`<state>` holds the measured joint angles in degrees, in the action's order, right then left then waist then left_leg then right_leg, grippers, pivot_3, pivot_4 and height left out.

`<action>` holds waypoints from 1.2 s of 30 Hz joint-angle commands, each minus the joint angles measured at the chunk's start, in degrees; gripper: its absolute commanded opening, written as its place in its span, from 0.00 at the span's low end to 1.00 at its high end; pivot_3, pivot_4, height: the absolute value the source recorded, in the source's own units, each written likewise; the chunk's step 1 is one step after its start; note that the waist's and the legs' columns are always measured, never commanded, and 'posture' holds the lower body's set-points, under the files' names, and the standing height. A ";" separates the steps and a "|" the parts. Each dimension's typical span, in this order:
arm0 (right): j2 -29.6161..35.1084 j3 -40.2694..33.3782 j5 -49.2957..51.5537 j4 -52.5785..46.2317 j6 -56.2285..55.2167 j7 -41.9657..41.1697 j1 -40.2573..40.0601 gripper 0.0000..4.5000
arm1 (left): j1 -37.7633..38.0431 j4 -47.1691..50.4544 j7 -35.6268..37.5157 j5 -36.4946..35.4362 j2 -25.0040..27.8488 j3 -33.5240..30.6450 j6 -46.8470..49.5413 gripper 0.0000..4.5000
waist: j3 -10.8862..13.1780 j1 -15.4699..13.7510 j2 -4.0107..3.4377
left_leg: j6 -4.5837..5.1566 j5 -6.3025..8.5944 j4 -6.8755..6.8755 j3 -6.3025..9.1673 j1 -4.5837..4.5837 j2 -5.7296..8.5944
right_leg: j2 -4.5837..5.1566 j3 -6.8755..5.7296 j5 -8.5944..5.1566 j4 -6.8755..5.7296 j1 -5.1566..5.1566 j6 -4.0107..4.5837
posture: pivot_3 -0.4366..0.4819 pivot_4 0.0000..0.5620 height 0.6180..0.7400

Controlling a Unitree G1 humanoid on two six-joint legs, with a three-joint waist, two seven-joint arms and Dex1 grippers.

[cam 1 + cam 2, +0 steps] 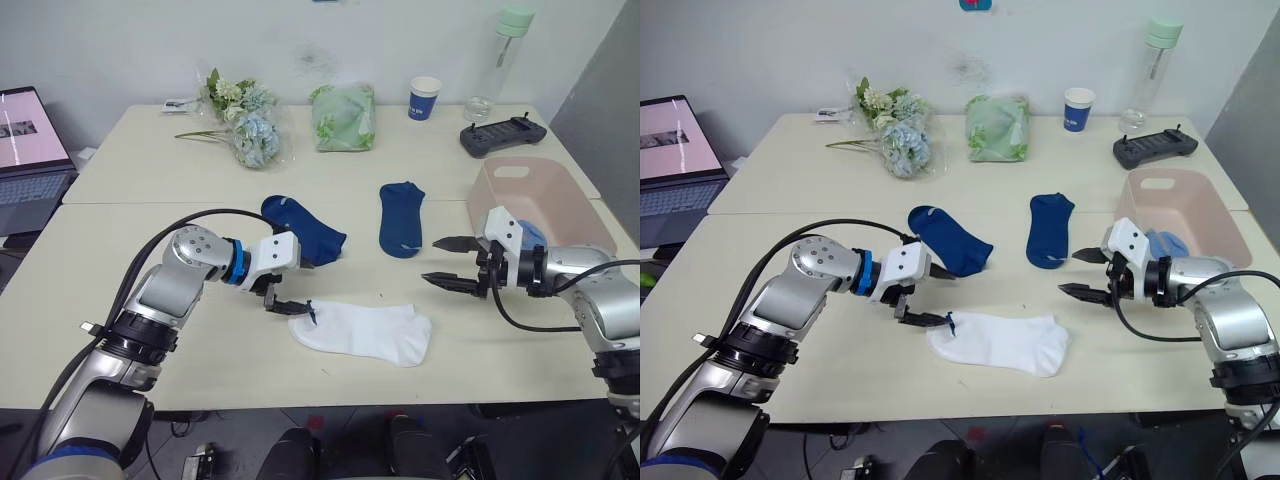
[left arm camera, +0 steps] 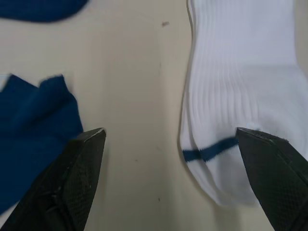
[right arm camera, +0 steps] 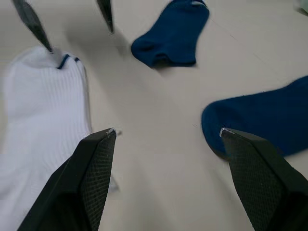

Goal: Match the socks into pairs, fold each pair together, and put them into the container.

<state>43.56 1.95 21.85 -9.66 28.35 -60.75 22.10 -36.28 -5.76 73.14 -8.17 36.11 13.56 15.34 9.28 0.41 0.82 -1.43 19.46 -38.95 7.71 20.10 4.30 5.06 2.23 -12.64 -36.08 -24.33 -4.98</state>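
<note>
1. White socks [image 1: 365, 333]: near table edge, centre-front. Appear to be two stacked, toes w/ dark trim aligned toward robot's left; prob. laid together so pair can be folded as one.

2. Left gripper [image 1: 292, 297]: low at the toe end of the white socks. Jaws spread; one fingertip [image 2: 269, 163] at the trimmed toe, other fingertip raised above table near navy sock A. Nothing clamped. Judged: lined up to pinch the toe for the fold.

3. Right gripper [image 1: 452, 262]: hovers above table, betw. white socks' cuff end and container. Jaws apart, empty. Judged: waiting to take the cuff end or steady the pair.

4. Navy sock A [image 1: 303, 229]: flat, just behind left gripper, angled. Navy sock B [image 1: 402, 217]: flat, further right, well apart from A. Not yet paired.

5. Container [image 1: 548, 205]: pink tub, far right of table, open side up. Light blue fabric [image 1: 1168, 243] visible inside, behind right gripper; likely the light blue pair, already stowed.

6. Non-task, back of table: green cloth bundle [image 1: 344, 117], paper cup [image 1: 425, 97], flowers [image 1: 242, 121].
</note>
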 commanded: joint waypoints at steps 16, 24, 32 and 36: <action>-6.21 13.98 -12.93 -9.86 -8.95 10.17 -13.91 0.00 | 21.53 10.66 -11.00 3.53 -0.43 3.26 -4.43 0.01 | -0.07 0.54 -0.01 | -0.01 0.00 0.05 -0.06 -0.18 0.03 | -0.02 0.09 0.01 -0.02 0.08 0.00 | 0.48 0.27 1.00; -1.67 9.29 -11.80 -7.45 -13.91 7.16 -18.65 0.00 | 22.80 6.34 -9.89 0.91 3.01 -0.23 -6.42 0.01 | -0.19 0.13 -0.08 | 0.00 0.00 0.06 -0.09 -0.33 0.02 | -0.06 0.08 0.00 -0.03 0.23 -0.01 | 0.48 0.27 1.00; -3.80 3.71 -2.28 -11.80 -11.70 5.57 -18.66 0.00 | 22.19 10.71 -8.64 -5.50 2.24 -3.11 -5.17 0.01 | -0.18 0.14 -0.07 | 0.00 0.00 0.06 -0.08 -0.31 0.01 | -0.06 0.08 0.00 -0.04 0.21 0.00 | 0.48 0.27 1.00; -6.15 5.80 -1.43 -13.24 -8.89 6.15 -17.28 0.00 | 22.35 13.85 -8.03 -6.85 2.73 -3.09 -2.95 0.01 | -0.18 0.11 -0.08 | 0.00 0.00 0.06 -0.02 -0.27 -0.07 | -0.04 0.08 0.00 -0.04 0.18 0.00 | 0.48 0.27 1.00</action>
<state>37.12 7.30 20.06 -21.40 18.86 -54.68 4.83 -14.12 6.10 64.64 -14.30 38.13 11.30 12.20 9.10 0.52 0.74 -1.43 19.46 -38.89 7.68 19.83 4.24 5.04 2.32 -12.64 -36.11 -24.14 -4.98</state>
